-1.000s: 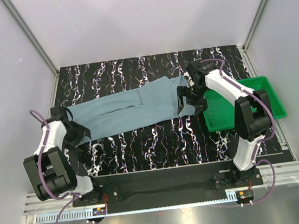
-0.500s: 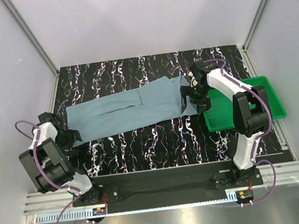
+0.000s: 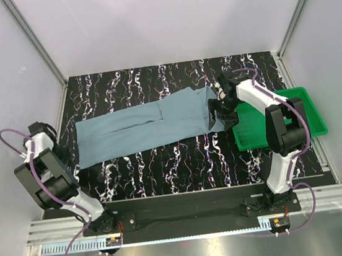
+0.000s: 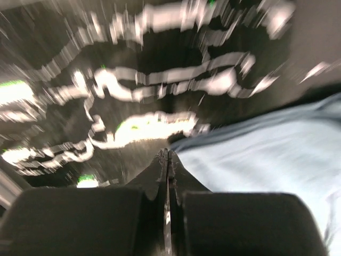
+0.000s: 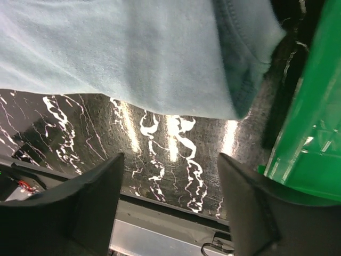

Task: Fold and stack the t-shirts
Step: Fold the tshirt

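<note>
The blue-grey t-shirt (image 3: 146, 126) lies flat in a long band across the black marbled table. In the left wrist view my left gripper (image 4: 166, 153) is shut with nothing between its jaws; the t-shirt (image 4: 266, 160) has its near corner just ahead and to the right of the tips, apart from them. This view is blurred. My right gripper (image 3: 218, 114) hangs over the t-shirt's right end. In the right wrist view the right gripper (image 5: 170, 159) stands open above bare table, and the t-shirt's hem (image 5: 133, 58) lies just beyond the fingertips.
A green plastic tray (image 3: 295, 119) sits at the table's right edge, close beside the right gripper; its wall (image 5: 314, 122) fills the right of the right wrist view. White walls and metal posts close in the table on three sides.
The left arm has drawn back leftward off the shirt's left end and its jaws have shut empty. The right gripper has stayed at the shirt's right end, jaws somewhat narrower.
</note>
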You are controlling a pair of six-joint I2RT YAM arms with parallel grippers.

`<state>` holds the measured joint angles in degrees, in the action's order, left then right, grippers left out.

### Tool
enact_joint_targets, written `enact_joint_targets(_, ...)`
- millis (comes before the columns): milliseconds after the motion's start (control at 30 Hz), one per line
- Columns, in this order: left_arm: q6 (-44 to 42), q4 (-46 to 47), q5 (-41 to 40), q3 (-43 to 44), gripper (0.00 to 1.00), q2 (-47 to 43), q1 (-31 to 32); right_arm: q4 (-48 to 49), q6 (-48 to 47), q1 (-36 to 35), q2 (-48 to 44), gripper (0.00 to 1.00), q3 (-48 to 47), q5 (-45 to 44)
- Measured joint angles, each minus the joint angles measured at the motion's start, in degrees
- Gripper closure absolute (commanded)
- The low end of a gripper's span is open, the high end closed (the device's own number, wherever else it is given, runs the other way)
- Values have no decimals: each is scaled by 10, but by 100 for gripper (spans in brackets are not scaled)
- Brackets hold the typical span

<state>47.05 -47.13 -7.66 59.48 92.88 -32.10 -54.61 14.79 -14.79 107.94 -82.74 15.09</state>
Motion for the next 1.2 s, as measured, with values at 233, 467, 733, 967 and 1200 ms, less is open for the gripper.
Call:
enact_joint_targets(233,-45,-3,-37,35,63,1,-5,16,10,0,18,33,17,21)
enact_joint_targets(467,-32,-18,14,-43,32,-85,0,12,9,0,24,32,13,22)
enact_joint_targets(733,1,7,94,-119,34,-81,7,12,13,0,4,32,14,36)
enact_joint_targets(967,50,33,91,-130,36,-64,7,24,13,0,-45,33,23,47)
enact_joint_targets(1200,54,70,97,-125,34,-68,9,35,16,0,-58,33,36,71)
